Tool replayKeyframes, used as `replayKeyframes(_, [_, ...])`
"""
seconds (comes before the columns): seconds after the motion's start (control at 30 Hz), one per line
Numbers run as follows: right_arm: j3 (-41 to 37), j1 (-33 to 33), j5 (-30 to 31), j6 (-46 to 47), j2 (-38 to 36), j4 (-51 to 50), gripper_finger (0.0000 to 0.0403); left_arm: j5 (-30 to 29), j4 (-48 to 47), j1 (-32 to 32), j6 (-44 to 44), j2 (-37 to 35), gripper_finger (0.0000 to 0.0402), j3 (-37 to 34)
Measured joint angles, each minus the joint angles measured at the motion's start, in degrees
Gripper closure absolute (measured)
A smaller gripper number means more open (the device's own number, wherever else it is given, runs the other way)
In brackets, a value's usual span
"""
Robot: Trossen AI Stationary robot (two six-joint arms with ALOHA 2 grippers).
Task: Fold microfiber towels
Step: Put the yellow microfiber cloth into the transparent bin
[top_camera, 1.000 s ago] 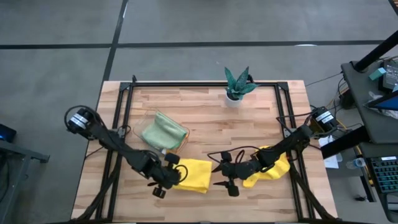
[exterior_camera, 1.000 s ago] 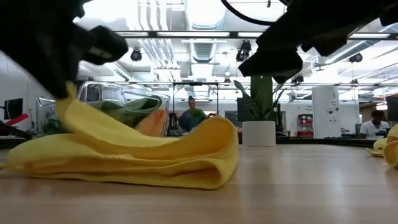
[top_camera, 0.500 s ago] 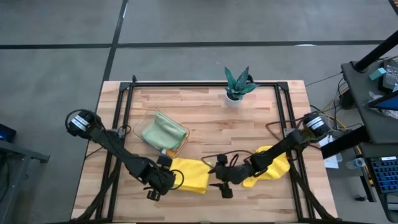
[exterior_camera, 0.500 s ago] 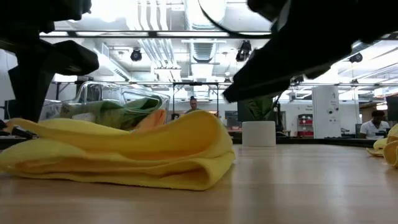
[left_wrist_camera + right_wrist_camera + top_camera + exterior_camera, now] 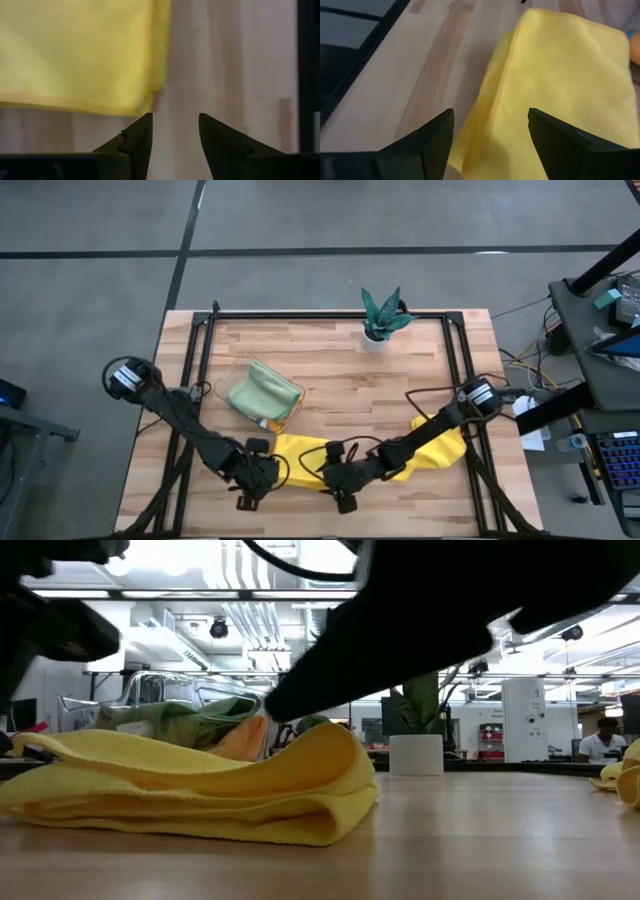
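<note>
1. Two dark robot arms reach low over the near edge of a wooden table (image 5: 330, 395), meeting from either side at a folded yellow towel (image 5: 300, 452).
2. The left gripper (image 5: 255, 488) sits at the towel's left end, its fingers parted around bare wood, with nothing between them; in its wrist view the fingertips (image 5: 141, 135) stand just clear of the towel's edge (image 5: 80, 50).
3. The right gripper (image 5: 337, 486) hovers at the towel's right end, fingers spread wide and empty; its wrist view looks down over the folded cloth (image 5: 560, 75).
4. From table height the towel (image 5: 200, 790) lies in soft doubled layers on the boards, the fold rounded at its right end.
5. A second yellow towel (image 5: 440, 452) lies crumpled under the right arm near the table's right edge.
6. A pale green towel (image 5: 262, 390) rests on a clear plastic tray (image 5: 238, 370) left of centre, with a sliver of orange cloth (image 5: 292, 408) showing at its edge.
7. A small potted plant (image 5: 380, 315) stands at the far edge.
</note>
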Motion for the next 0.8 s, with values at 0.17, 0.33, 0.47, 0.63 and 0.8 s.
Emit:
replayKeyframes(0.17, [1.0, -0.2, 0.0, 0.3, 0.3, -1.7, 0.0158, -0.7, 4.1, -2.3, -3.9, 0.0, 0.0257, 0.0])
replayKeyframes(0.33, [0.9, -0.2, 0.0, 1.0, 0.2, -6.6, 0.0161, -12.5, 7.9, -3.2, -9.3, 0.6, 0.0257, -0.3])
replayKeyframes(0.47, [0.9, -0.2, 0.0, 1.1, 0.2, -9.5, 0.0163, -17.8, 8.3, -3.3, -13.2, 2.3, 0.0257, -0.4])
replayKeyframes(0.63, [0.9, -0.2, 0.0, 1.1, 0.2, -11.7, 0.0163, -24.4, 9.2, -3.4, -13.5, 5.9, 0.0257, -0.4])
replayKeyframes(0.8, [0.7, -0.5, 0.0, 1.1, 0.2, -12.0, 0.0163, -26.7, 10.8, -3.0, -14.8, 8.6, 0.0258, -0.5])
